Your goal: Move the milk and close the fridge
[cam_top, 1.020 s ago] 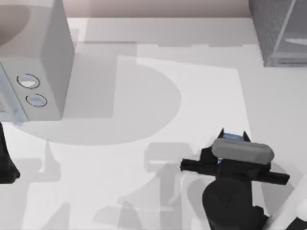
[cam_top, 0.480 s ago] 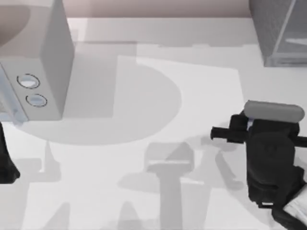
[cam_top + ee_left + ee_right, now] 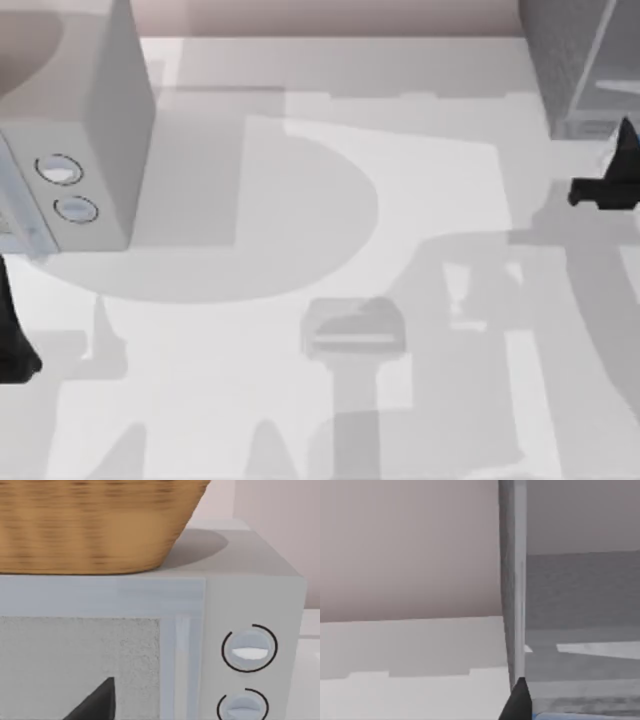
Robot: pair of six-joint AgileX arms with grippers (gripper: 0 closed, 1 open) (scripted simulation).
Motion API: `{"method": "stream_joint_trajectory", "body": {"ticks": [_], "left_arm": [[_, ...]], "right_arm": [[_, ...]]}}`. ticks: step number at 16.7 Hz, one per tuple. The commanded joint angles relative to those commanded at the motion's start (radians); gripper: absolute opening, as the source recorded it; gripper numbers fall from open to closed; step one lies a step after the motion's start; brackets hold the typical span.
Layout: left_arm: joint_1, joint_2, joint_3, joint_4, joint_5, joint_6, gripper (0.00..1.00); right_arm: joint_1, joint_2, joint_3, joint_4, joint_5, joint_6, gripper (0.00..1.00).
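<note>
- White table (image 3: pixel 300 150) fills the scene from above, pale pinkish wall behind it, lots of bare surface across the middle and front.
- One fridge (image 3: pixel 580 60), the dark grey speckled cabinet, sits at the table's far right corner. From the right wrist camera its pale edge trim (image 3: pixel 512 580) stands upright with the grey interior open beside it.
- Milk: a thin blue strip (image 3: pixel 580 716) peeks out at the very edge of the right wrist view, next to a dark fingertip (image 3: pixel 517 702). Looks like the carton, but I can't say for sure.
- Right gripper (image 3: pixel 612 180) is at the table's right edge, just in front of the fridge. Can't tell how wide its fingers are or whether it's holding anything.
- One pale grey box with two round dials (image 3: pixel 65 185) at the far left, one wicker basket (image 3: pixel 95 525) sitting on top of it.
- Left arm (image 3: pixel 12 340) is parked at the left edge, in front of that box; one dark fingertip (image 3: pixel 97 702) shows from the wrist camera, so no call on its grip.
</note>
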Motion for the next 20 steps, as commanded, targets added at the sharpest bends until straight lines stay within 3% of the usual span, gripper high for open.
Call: {"method": "stream_joint_trajectory", "body": {"ticks": [4,12,16,20], "left_arm": [[0.000,0.000,0.000,0.000,0.000,0.000,1.00],[0.000,0.000,0.000,0.000,0.000,0.000,1.00],[0.000,0.000,0.000,0.000,0.000,0.000,1.00],[0.000,0.000,0.000,0.000,0.000,0.000,1.00]], "right_arm": [[-0.159,-0.115,-0.006,-0.033,-0.151,-0.052,0.00],[-0.179,-0.117,0.012,-0.038,-0.172,-0.058,0.00],[-0.222,0.000,0.167,-0.067,-0.213,-0.069,0.00],[-0.290,0.208,0.459,-0.144,-0.286,-0.086,0.00]]}}
